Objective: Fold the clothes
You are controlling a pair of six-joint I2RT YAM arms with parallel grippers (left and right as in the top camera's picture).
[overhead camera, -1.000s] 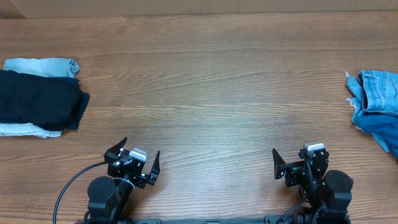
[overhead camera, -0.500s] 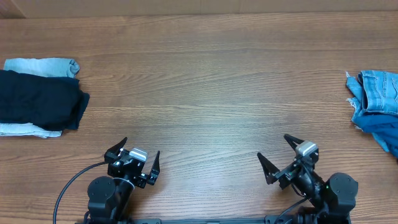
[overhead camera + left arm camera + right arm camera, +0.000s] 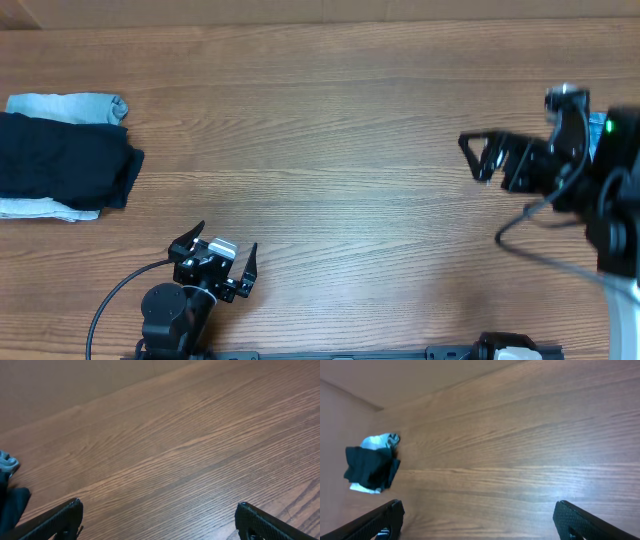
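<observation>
Left gripper [image 3: 224, 240] spread wide, empty, low by the near edge of the table [image 3: 330, 120]. Right gripper [image 3: 471, 158] likewise wide, holding nothing, up over the right side. Shirt not visible, right edge masked by that arm [image 3: 605, 195]. Dark folded pile [image 3: 60, 160] far left.

Overhead: even, diffuse light from above, moderately bright. Tabletop [image 3: 330, 130] grain crisp, shadows faint and soft. Right hand [image 3: 475, 158] smeared, edges soft near right border. Dark folded garment [image 3: 60, 170] near black, folds barely readable. Right wrist view: pale sheen on wood lower right, no hard glare. Left wrist view: fingers [image 3: 60, 520] dark, slightly soft at bottom corners.
</observation>
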